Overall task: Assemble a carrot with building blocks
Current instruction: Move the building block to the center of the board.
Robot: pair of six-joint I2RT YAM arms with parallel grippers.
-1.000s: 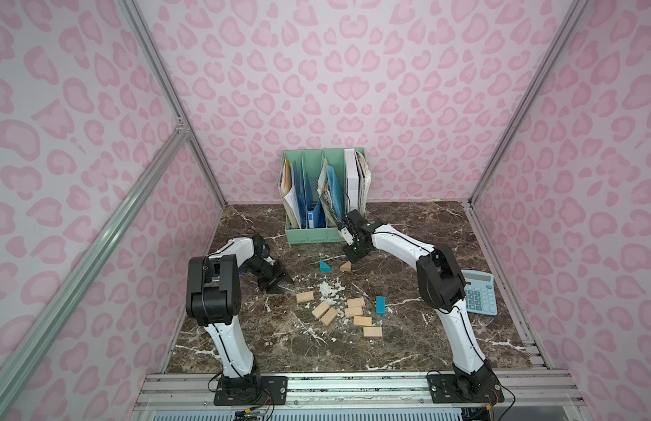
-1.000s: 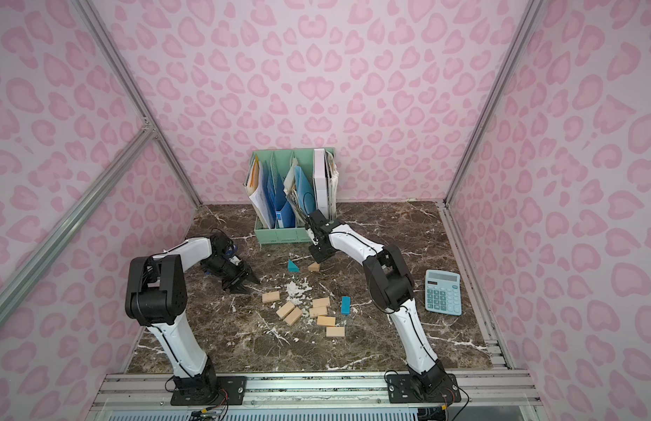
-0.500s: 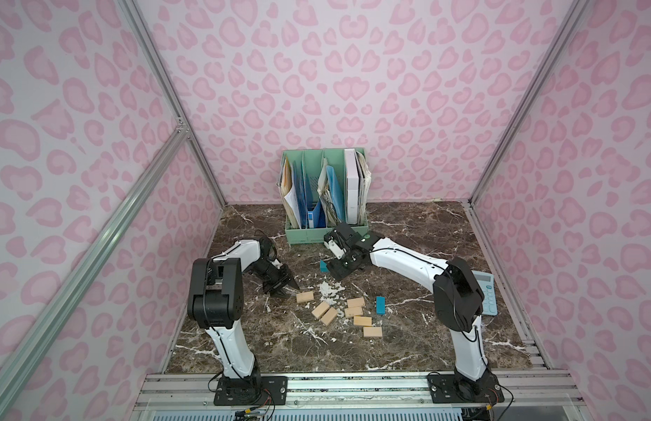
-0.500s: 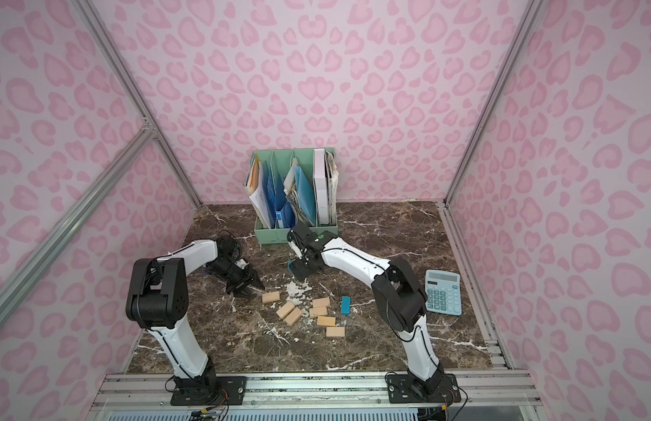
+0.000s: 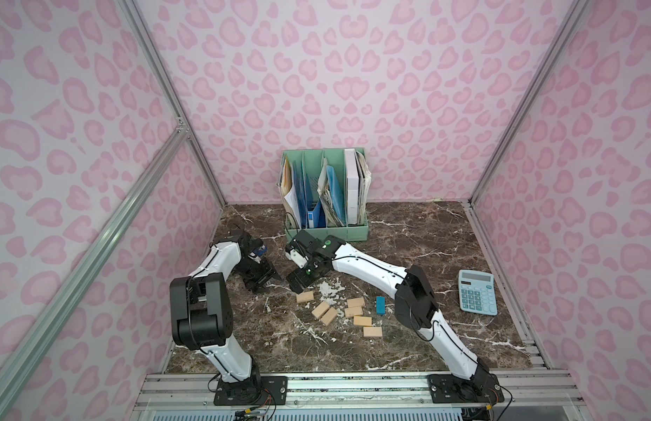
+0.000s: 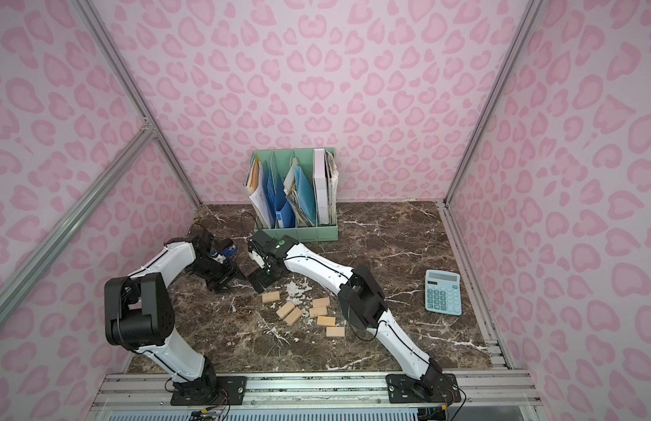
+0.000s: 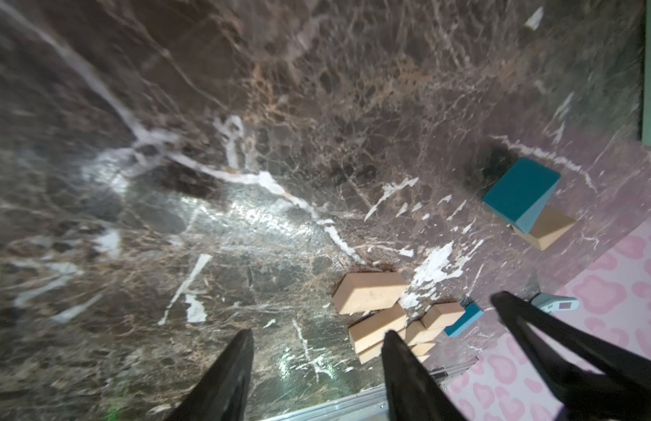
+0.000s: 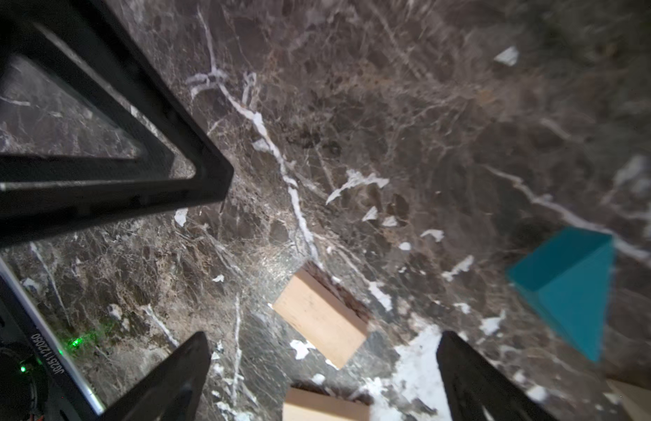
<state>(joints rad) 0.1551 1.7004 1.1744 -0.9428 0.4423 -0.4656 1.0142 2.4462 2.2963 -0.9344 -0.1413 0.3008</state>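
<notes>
Building blocks (image 5: 353, 311) lie loose and flat on the dark marble table (image 5: 426, 237), in front of the green file holder (image 5: 327, 231). Seven are pale tan wooden rectangles scattered near one another, two of them side by side on a slant. A teal rectangular block (image 5: 380, 305) lies just to their right in a top view. White crumbs (image 5: 329, 288) speckle the marble behind them, and a calculator (image 5: 477, 297) rests near the right edge. The teal triangle (image 7: 520, 189) and the tan triangle (image 7: 548, 229) sit apart from the rectangles, nearer the holder (the right arm covers them in both top views). In the blurred left wrist view they look to be touching, though that is not certain. The right gripper (image 8: 324, 333) hangs over the leftmost tan block (image 5: 304, 297) with its fingers spread wide, gripping nothing. The left gripper (image 7: 318, 331) sits low just beside it, its fingers partly apart and empty. A second ago the right gripper was pinched shut back by the tan triangle, close to the holder. Since then it has swung across toward the left arm and opened fully. The left arm has drawn back a little to the left, its fingers have parted a little more, and the rectangles lie where they lay.
</notes>
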